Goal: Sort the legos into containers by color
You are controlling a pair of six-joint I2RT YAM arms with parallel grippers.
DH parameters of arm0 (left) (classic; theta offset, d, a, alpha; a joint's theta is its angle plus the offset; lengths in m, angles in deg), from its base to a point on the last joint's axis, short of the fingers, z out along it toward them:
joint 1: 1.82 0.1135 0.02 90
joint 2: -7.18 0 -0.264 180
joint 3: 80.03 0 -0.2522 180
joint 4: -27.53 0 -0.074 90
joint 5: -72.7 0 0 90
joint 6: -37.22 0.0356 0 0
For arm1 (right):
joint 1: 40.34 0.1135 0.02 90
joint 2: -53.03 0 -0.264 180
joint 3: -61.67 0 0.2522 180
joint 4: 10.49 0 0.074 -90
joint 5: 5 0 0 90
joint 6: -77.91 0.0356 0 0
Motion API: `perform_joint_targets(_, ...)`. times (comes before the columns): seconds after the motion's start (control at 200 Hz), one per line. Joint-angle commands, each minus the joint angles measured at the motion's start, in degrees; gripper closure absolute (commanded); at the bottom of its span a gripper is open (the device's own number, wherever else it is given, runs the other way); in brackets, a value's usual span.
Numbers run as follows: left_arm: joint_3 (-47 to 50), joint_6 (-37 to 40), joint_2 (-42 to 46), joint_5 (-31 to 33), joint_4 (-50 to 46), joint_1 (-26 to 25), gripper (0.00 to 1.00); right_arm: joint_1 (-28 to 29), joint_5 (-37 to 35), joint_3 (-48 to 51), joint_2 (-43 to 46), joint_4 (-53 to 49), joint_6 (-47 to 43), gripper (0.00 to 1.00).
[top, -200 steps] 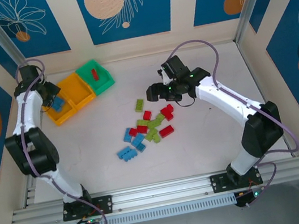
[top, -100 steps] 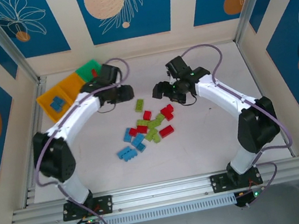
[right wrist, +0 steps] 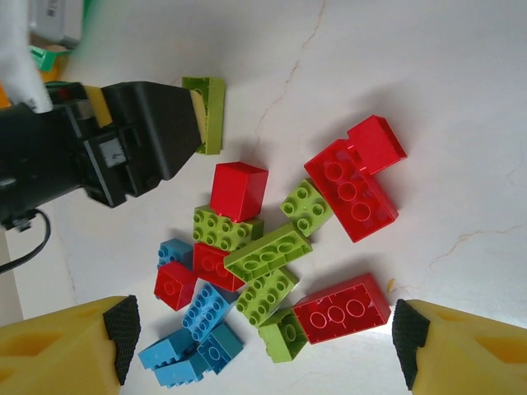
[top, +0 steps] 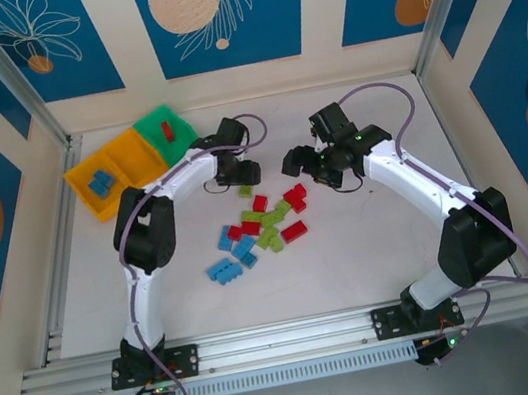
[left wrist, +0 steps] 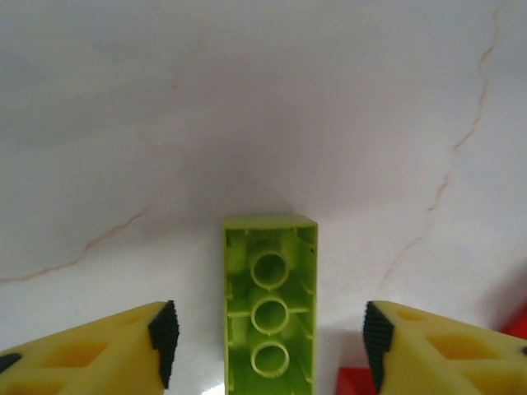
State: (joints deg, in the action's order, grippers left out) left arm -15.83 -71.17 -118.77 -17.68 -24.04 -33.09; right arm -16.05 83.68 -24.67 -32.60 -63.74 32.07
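A loose pile of red, blue and lime legos [top: 266,221] lies mid-table. At its far end one lime brick [left wrist: 269,313] lies underside up between the open fingers of my left gripper [left wrist: 269,350], untouched by the pads. From above, the left gripper [top: 244,179] sits low over that brick [top: 245,189]. My right gripper [top: 296,164] hovers open above the pile's right side, with the bricks [right wrist: 272,255] spread below its fingers [right wrist: 122,336]. The containers stand at the far left: two orange-yellow bins [top: 142,165] and a green bin [top: 184,142].
A blue brick [top: 102,186] lies in the left orange-yellow bin and a red brick [top: 167,131] in the green bin. The left gripper's black body [right wrist: 123,152] shows in the right wrist view, close to the pile. Walls enclose the table.
The left arm has swung from the bins at the far left across to the pile's far end and now straddles the lime brick. The right gripper has drifted slightly right.
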Motion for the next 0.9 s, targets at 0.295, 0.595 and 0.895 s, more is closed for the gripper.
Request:
perform_joint_targets(0.295,-3.4,0.2,-2.6,3.0,-5.2,0.0,0.69,0.0,0.7,0.0,1.0,0.6,2.0,0.17)
perform_joint_targets(0.595,1.0,-1.0,11.5,8.0,-3.3,7.1,0.74,0.3,0.0,-0.8,1.3,0.0,1.5,0.17)
perform_joint_targets(0.895,-0.6,-3.6,13.1,17.1,-1.1,23.7,0.73,0.4,0.1,-0.6,1.5,0.1,1.5,0.17)
